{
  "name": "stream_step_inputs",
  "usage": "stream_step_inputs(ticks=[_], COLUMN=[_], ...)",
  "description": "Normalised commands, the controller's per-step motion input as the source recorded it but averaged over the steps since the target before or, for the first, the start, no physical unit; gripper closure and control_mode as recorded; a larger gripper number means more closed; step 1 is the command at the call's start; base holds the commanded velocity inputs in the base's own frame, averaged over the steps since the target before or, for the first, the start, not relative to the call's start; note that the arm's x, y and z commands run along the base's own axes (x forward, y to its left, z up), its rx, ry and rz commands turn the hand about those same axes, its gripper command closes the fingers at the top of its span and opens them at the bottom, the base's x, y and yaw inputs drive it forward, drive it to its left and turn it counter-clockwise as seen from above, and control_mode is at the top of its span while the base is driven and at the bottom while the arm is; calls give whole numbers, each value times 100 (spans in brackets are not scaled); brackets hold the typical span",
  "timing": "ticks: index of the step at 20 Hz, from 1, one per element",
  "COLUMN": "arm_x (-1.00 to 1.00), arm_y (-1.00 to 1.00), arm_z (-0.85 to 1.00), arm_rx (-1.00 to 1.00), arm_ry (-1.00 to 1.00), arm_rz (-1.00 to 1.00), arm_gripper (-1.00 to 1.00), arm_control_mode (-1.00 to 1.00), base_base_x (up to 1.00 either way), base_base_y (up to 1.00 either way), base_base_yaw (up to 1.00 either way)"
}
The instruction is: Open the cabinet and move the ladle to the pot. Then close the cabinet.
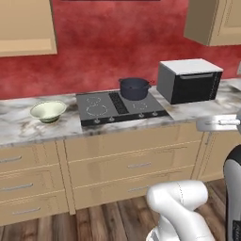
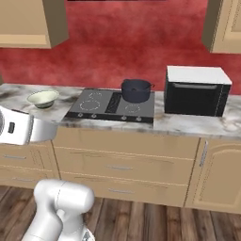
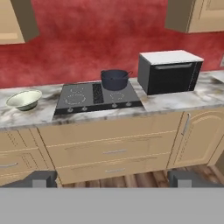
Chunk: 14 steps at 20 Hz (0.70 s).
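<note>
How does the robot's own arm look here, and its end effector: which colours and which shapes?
The arm has glossy white, rounded shells, with a dark grey joint at the right edge of the left base view. In the right base view a white link bears a small dark rectangular mark. The end effector has two small, blocky dark grey fingertips. No cables are visible.

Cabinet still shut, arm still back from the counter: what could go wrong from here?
1. Two wall cabinets hang here, left and right; it may open the wrong one.
2. The microwave sits under the right cabinet, crowding a reach there.
3. The ladle could land in the bowl instead of the pot.
</note>
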Motion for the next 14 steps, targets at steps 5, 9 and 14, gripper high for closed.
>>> stream_step_inputs(ticks=[5,9,14], arm_x=[0,0,0], arm_y=[0,0,0], arm_z=[0,0,0], arm_rx=[0,0,0], arm_ry=[0,0,0], arm_rz=[0,0,0], arm_gripper=[-100,-100,-100], arm_control_mode=[100,100,100], base_base_x=[13,4,0], base_base_y=[98,100,93], base_base_yaw=[0,0,0])
